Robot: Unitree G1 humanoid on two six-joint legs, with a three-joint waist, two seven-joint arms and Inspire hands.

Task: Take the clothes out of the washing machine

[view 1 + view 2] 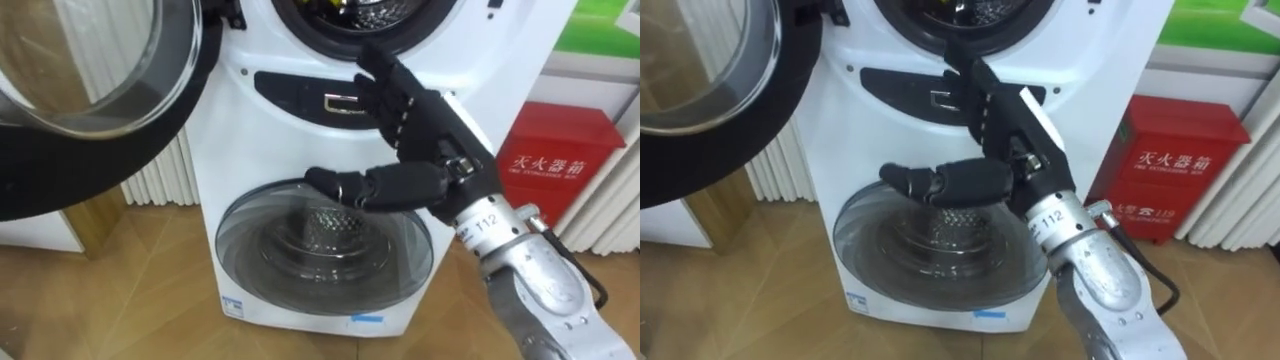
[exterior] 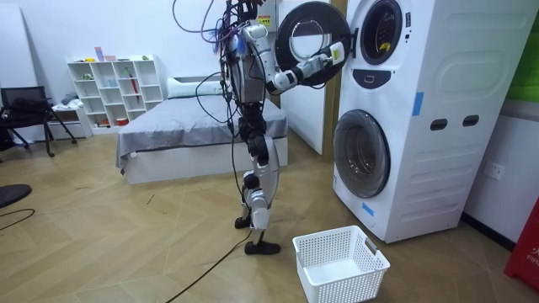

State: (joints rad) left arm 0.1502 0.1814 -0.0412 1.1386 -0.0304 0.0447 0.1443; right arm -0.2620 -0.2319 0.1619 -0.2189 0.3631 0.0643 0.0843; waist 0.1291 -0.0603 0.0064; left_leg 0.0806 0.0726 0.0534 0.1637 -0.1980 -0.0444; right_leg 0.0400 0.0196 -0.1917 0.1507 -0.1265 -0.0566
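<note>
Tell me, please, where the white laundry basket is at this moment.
In the room view, the white laundry basket sits on the floor at lower centre, before the lower washing machine and to the room view's right of the robot's feet.

The washing machine [image 1: 225,130] is white and carries a small blue sticker [image 1: 367,320]. Its open upper door [image 1: 60,170] has a black rim around clear glass, and the lower door [image 1: 300,260] is smoky grey. The robot hand [image 1: 430,140] is black on a silver forearm. The box [image 1: 565,165] is red with white characters. The floor [image 1: 130,290] is brown wood in a herringbone pattern, and the basket [image 2: 345,286] is white lattice.
</note>
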